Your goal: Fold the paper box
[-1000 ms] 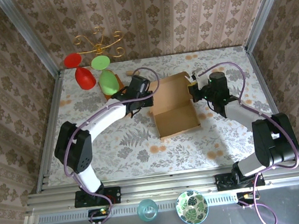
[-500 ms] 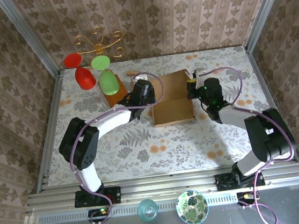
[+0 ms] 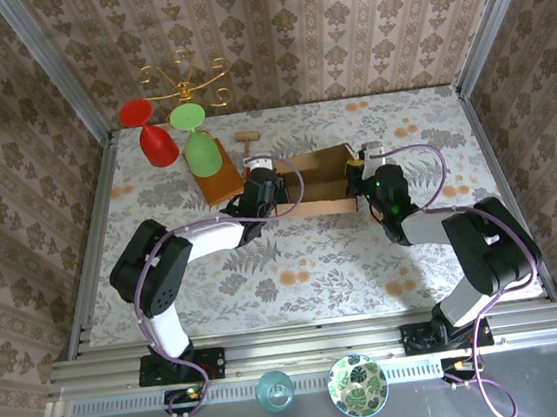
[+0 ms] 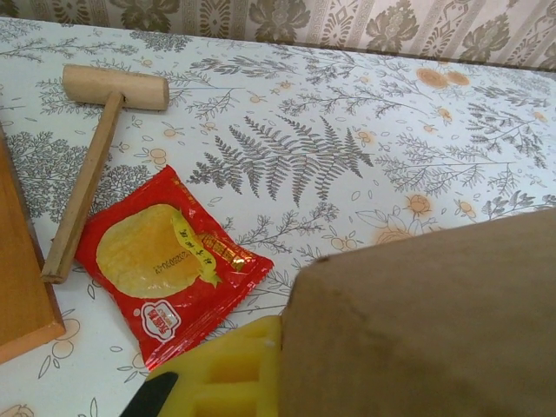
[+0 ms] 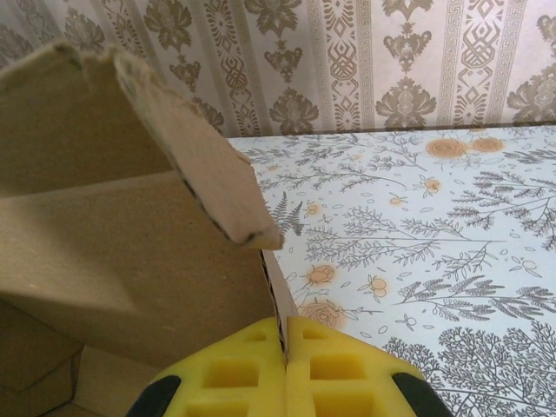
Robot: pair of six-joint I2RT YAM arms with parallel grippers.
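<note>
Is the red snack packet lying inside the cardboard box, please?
No, the red snack packet lies flat on the table next to the wooden mallet, outside the cardboard box.

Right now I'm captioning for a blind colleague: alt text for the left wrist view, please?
Plain brown cardboard box panel occupies the lower right, beside the left claw's yellow pad. Beyond lie a red-yellow snack packet and wooden mallet on floral tabletop.

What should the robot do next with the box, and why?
Probably tip the raised flap down onto the base: the paper box is only half folded, flap standing up, and the right gripper has its fingers pinched on one wall.
</note>
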